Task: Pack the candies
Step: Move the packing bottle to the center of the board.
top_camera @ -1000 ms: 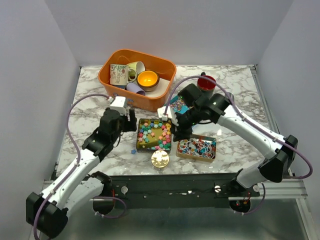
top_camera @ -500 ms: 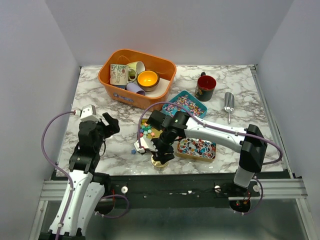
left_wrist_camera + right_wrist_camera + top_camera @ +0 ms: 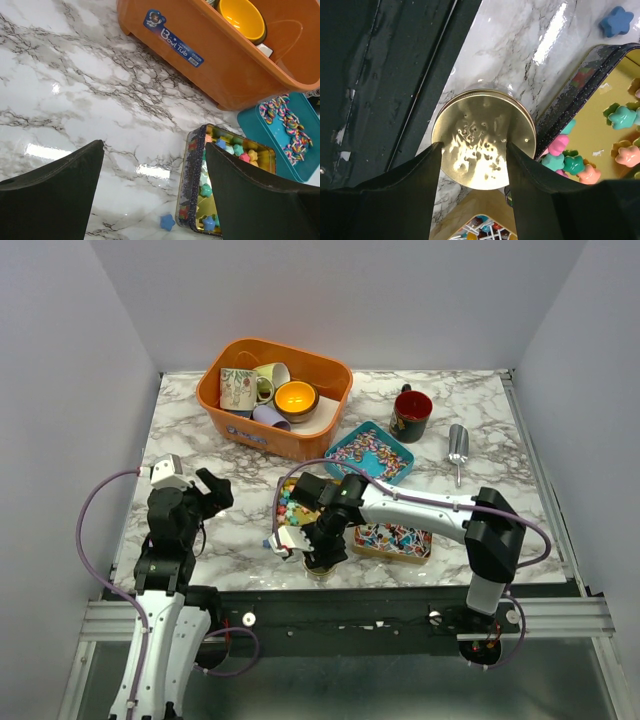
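On the bench, from above, the right gripper (image 3: 318, 554) was seen beside the star candies (image 3: 291, 502). Left wrist: the left gripper (image 3: 155, 150) was held wide, empty. Right wrist: parted, empty jaws were set over the gold disc (image 3: 484, 137), which might be grabbed instead of candy.

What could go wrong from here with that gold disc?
The right jaws hang open over the gold disc, which lies close to the near edge of the table; a clumsy pinch may push it off. The disc also sits beside the star tin, so closing jaws might nudge the tin and spill candies. One blue star lies loose on the marble and may be missed.
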`<control>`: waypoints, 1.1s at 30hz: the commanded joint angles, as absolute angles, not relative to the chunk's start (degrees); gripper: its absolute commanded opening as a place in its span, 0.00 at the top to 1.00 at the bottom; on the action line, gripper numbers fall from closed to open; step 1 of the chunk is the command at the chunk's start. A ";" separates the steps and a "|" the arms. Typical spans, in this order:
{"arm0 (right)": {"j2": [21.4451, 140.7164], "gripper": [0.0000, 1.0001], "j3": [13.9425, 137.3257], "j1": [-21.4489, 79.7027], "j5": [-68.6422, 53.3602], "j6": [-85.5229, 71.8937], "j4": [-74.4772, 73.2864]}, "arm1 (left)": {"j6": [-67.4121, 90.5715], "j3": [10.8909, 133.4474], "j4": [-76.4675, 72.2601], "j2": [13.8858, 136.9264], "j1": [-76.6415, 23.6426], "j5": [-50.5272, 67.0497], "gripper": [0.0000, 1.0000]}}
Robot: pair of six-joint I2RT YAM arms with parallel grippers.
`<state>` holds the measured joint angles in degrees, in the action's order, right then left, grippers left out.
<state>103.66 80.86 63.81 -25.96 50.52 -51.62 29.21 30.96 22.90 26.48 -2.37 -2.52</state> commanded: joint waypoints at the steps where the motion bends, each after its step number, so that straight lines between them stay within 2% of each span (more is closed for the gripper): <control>1: 105.03 0.39 76.57 64.34 -22.94 51.68 -48.96 | 28.39 31.64 23.29 25.84 -1.23 -0.09 0.08; 9: 105.02 0.40 73.30 64.42 -20.57 51.32 -46.41 | 28.30 29.01 21.19 25.93 -0.70 7.19 0.09; 18: 104.77 0.43 67.86 64.86 -23.82 51.24 -47.82 | 27.42 29.62 17.49 27.33 -0.79 14.41 0.08; 24: 98.54 0.43 68.99 63.12 -22.85 47.64 -47.46 | 26.20 28.04 14.07 27.60 -1.05 26.62 0.08; 28: 91.33 0.37 76.97 55.39 -25.13 38.44 -47.54 | 24.09 26.98 12.66 31.02 -5.51 33.92 0.08; 30: 89.05 0.34 82.15 50.66 -25.75 35.35 -49.13 | 22.33 27.16 13.00 34.35 -9.56 32.62 0.08; 33: 85.02 0.33 83.33 46.51 -24.09 30.59 -50.36 | 18.81 27.16 13.10 37.61 -19.22 31.03 0.09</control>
